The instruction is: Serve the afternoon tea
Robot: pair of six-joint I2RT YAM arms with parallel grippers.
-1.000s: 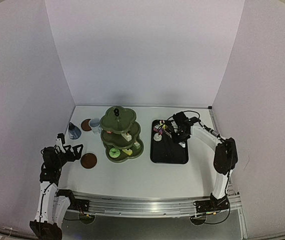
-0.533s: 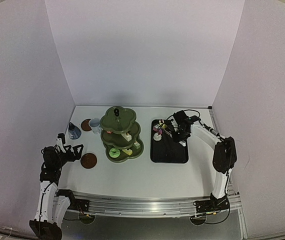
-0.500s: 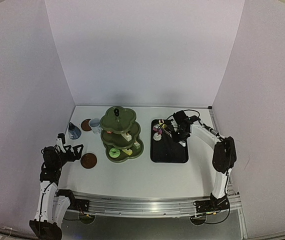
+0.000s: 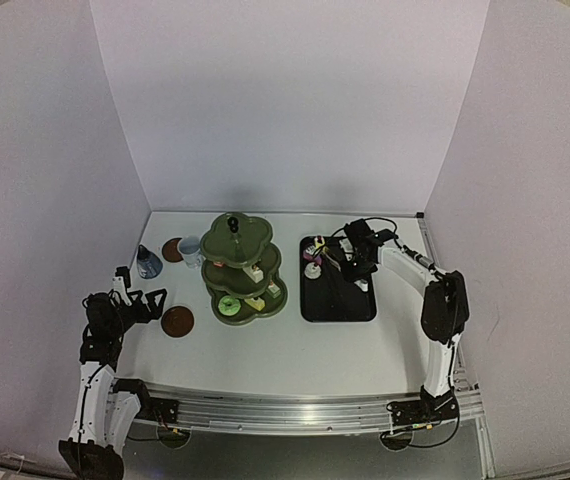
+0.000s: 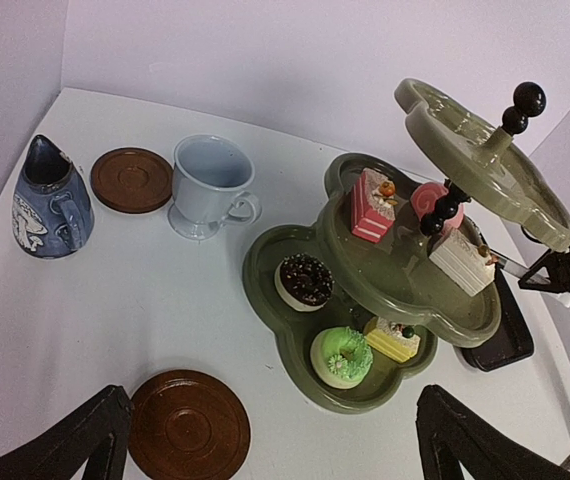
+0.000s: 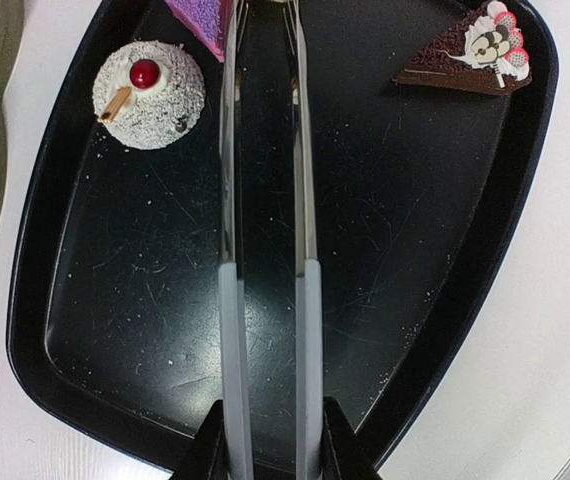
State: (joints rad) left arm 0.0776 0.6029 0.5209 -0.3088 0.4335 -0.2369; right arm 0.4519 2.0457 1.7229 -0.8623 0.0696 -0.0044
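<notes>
The right gripper (image 6: 273, 432) is clamped on the handle end of the thin metal tongs (image 6: 231, 330), one black finger on each side of the white-sleeved arms. The two arms run almost parallel with only a narrow slot between them, drawn close but not pressed flat together. They hang over the black tray (image 6: 395, 260). The tips pass out of the top edge of the wrist view, so I cannot tell whether they pinch anything.

Just left of the tip end, touching or nearly touching the left arm, is a magenta cake (image 6: 200, 22). Further left of the tongs on the tray sits a white domed cake with a red cherry (image 6: 150, 92). Well to the right of the tips, in the tray's far corner, lies a chocolate wedge (image 6: 465, 62).

The olive-green three-tier stand (image 5: 385, 285) stands off the tray, to the left of the tongs. It carries a chocolate doughnut (image 5: 303, 282), a green doughnut (image 5: 342, 355), a yellow slice (image 5: 393, 340), a pink striped slice (image 5: 373, 205), a pink roll (image 5: 433, 203) and a white slice (image 5: 460, 262). Beyond the stand, farther still from the tongs, are the white mug (image 5: 208, 185), the blue-grey pot (image 5: 48, 200) and two brown coasters (image 5: 130, 180) (image 5: 187, 425).

The left gripper (image 5: 270, 440) hovers near the closer coaster, fingers spread wide, holding nothing.
</notes>
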